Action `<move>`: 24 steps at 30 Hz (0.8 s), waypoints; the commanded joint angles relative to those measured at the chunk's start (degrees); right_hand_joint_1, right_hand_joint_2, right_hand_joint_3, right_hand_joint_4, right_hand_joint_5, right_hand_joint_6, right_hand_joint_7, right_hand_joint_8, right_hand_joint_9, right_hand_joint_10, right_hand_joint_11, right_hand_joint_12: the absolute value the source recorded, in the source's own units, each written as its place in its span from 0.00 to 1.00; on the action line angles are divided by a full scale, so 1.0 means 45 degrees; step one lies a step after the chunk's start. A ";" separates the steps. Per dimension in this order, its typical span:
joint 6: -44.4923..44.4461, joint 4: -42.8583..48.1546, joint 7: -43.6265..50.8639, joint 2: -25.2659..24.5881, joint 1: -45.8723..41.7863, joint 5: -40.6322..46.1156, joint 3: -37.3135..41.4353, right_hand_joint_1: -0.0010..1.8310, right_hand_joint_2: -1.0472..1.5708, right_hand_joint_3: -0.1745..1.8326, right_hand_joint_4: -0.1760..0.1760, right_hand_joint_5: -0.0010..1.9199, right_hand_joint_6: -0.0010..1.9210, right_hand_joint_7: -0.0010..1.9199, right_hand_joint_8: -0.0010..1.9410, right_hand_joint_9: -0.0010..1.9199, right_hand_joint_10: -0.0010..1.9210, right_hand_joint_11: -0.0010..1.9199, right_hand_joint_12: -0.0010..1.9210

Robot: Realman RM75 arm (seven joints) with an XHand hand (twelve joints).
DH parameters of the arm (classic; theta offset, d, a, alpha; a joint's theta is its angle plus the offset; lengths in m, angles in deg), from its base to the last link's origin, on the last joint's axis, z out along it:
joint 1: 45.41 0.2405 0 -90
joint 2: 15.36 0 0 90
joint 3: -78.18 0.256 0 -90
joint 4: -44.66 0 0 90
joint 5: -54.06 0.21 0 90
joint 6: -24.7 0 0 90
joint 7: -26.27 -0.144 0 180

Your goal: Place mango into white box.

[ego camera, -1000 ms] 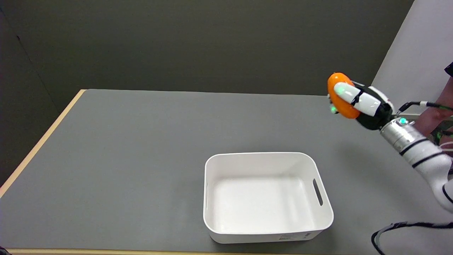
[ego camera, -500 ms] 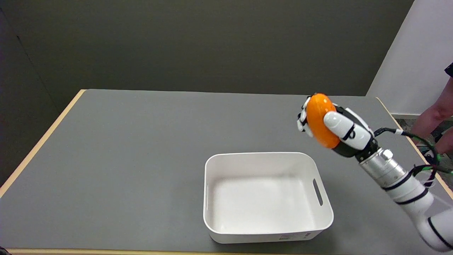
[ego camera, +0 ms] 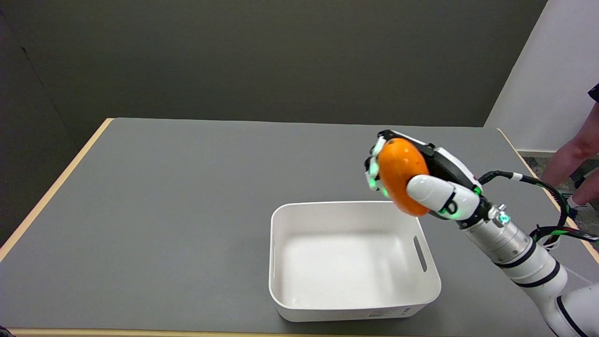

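My right hand (ego camera: 421, 182) grips an orange mango (ego camera: 400, 173) in the air, with its thumb across the near side of the fruit and its fingers wrapped round the far side. The mango hangs over the far right corner of the white box (ego camera: 353, 306), above the rim. The box is an open rectangular tub with slot handles in its short walls, and nothing lies in it. It stands on the grey table near the front edge.
The grey table (ego camera: 187, 187) has a wooden edge along its left and right sides. A person's legs show at the right edge of the picture, beyond the table. Cables trail from my right forearm (ego camera: 519, 248).
My right hand has carried the mango leftward and toward me, from over the table's right part to above the box's far right corner. The box has not moved.
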 commanded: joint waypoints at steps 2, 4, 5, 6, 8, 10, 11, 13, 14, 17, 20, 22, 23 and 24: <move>-0.2513 -0.2858 0.0330 0.0438 0.0144 -0.3463 -0.1039 0.64 0.80 0.32 0.00 0.34 0.80 0.37 0.81 0.49 1.00 0.34 1.00; -0.2795 -0.2857 0.0330 0.0633 0.0336 -0.4254 -0.1222 0.65 0.80 0.33 0.00 0.35 0.79 0.38 0.81 0.50 1.00 0.37 1.00; -0.2960 -0.2857 0.0330 0.0730 0.0465 -0.4699 -0.1274 0.65 0.80 0.33 0.00 0.35 0.79 0.38 0.81 0.50 1.00 0.38 1.00; -0.3110 -0.2857 0.0330 0.0823 0.0579 -0.5346 -0.1284 0.65 0.80 0.33 0.00 0.35 0.79 0.38 0.81 0.50 1.00 0.38 1.00; -0.3371 -0.2839 0.0404 0.0890 0.0710 -0.6375 -0.1299 0.65 0.80 0.33 0.00 0.35 0.79 0.38 0.80 0.50 1.00 0.41 1.00; -0.3775 -0.2839 0.0464 0.0911 0.0722 -0.7461 -0.1302 0.65 0.80 0.33 0.00 0.35 0.79 0.38 0.80 0.50 1.00 0.41 1.00; -0.4086 -0.2822 0.0595 0.0911 0.0705 -0.8046 -0.1317 0.65 0.80 0.33 0.00 0.35 0.79 0.38 0.80 0.50 1.00 0.41 1.00; -0.4641 -0.2802 0.1141 0.0826 0.0600 -0.8591 -0.1353 0.65 0.80 0.33 0.00 0.35 0.79 0.38 0.80 0.50 1.00 0.41 1.00; -0.5025 -0.2711 0.1438 0.0761 0.0505 -0.8648 -0.1355 0.65 0.80 0.33 0.00 0.35 0.79 0.38 0.80 0.50 1.00 0.41 1.00; -0.5820 -0.2418 0.2388 0.0545 0.0202 -0.8515 -0.1270 0.65 0.80 0.33 0.00 0.35 0.79 0.38 0.81 0.50 1.00 0.40 1.00; -0.6375 -0.2360 0.3025 0.0295 -0.0150 -0.8545 -0.1177 0.65 0.80 0.33 0.00 0.35 0.79 0.38 0.81 0.50 1.00 0.40 1.00; -0.6621 -0.2418 0.3379 0.0144 -0.0370 -0.8517 -0.1160 0.65 0.80 0.33 0.00 0.35 0.79 0.37 0.81 0.50 1.00 0.41 1.00; -0.6744 -0.2526 0.3546 0.0015 -0.0506 -0.8514 -0.1112 0.64 0.80 0.33 0.00 0.35 0.80 0.37 0.81 0.50 1.00 0.41 1.00; -0.6785 -0.2581 0.3635 -0.0042 -0.0562 -0.8514 -0.1092 0.64 0.80 0.33 0.00 0.34 0.80 0.37 0.81 0.50 1.00 0.41 1.00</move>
